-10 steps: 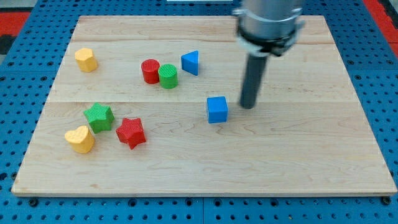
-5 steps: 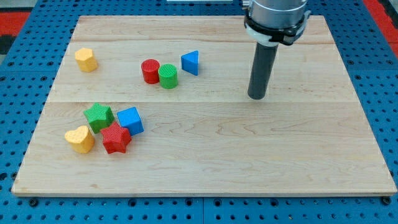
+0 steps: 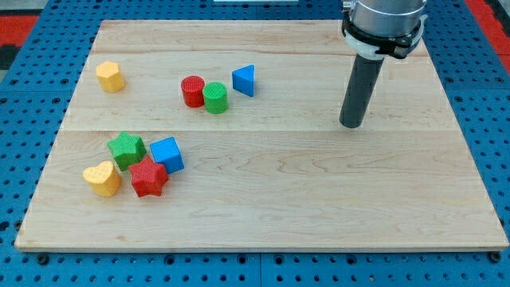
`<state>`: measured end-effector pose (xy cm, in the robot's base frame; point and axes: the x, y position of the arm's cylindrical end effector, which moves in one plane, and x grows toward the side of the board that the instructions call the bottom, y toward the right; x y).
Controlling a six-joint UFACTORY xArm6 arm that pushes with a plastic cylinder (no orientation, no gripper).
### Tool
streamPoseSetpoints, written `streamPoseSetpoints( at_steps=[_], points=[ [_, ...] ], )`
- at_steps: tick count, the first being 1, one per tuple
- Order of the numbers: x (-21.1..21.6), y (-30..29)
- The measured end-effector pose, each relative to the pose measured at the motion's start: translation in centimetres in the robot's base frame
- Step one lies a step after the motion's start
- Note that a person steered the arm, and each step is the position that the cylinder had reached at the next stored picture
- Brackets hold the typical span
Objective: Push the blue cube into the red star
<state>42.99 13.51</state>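
Note:
The blue cube (image 3: 167, 154) lies at the board's lower left and touches the red star (image 3: 148, 177) just below and left of it. The green star (image 3: 127, 149) sits against both, and a yellow heart (image 3: 102, 178) lies left of the red star. My tip (image 3: 351, 125) rests on the board far to the right of this cluster, well apart from every block.
A red cylinder (image 3: 193, 91) and a green cylinder (image 3: 215, 97) touch each other near the top middle, with a blue triangle (image 3: 245, 80) just to their right. A yellow hexagon (image 3: 111, 76) lies at the upper left. The wooden board (image 3: 263, 215) sits on a blue pegboard.
The blue cube went from the board's middle to the lower left, against the red star, which shifted down and left. My tip has moved to the right and slightly up.

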Motion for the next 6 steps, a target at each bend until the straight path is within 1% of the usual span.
streamPoseSetpoints(
  at_steps=[1, 2, 4, 5, 6],
  points=[
    [-1.3, 0.6],
    [-4.2, 1.5],
    [-8.7, 1.0],
    [-12.1, 0.7],
    [-12.5, -5.0]
  ],
)
